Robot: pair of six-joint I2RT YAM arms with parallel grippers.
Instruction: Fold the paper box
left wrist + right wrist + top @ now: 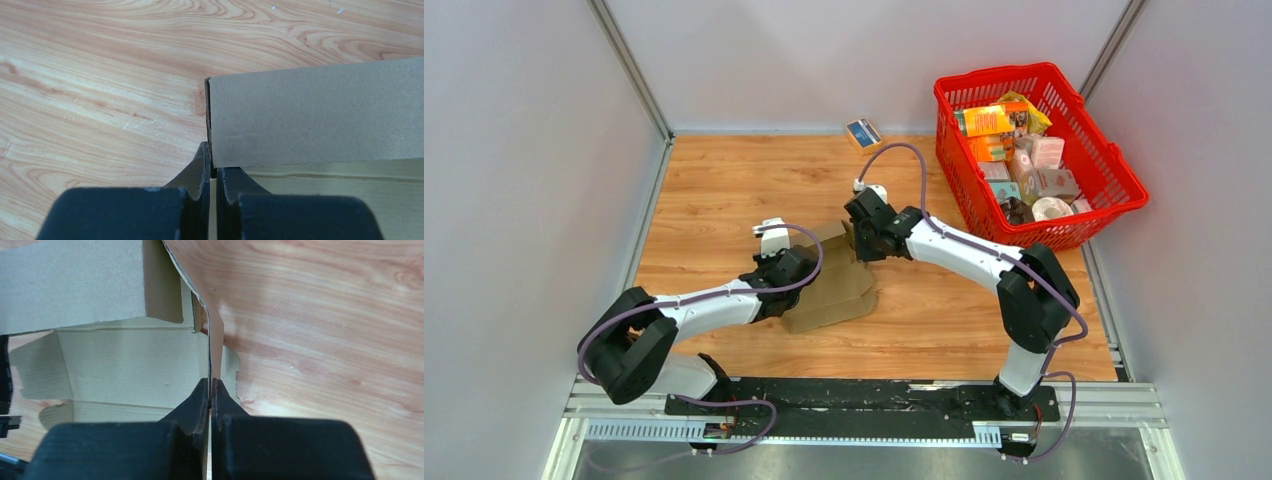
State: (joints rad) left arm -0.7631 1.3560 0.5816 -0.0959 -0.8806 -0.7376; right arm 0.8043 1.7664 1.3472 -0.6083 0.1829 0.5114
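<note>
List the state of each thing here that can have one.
paper box: partly folded, panels raised, base on the table.
left gripper: shut on a raised panel's edge.
right gripper: shut on an upright flap.
red basket: upright, full of packages.
small blue box: lying flat at the table's far edge.

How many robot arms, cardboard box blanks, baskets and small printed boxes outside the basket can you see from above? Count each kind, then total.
robot arms: 2, left arm and right arm
paper box: 1
red basket: 1
small blue-and-tan box: 1
Total: 5
</note>
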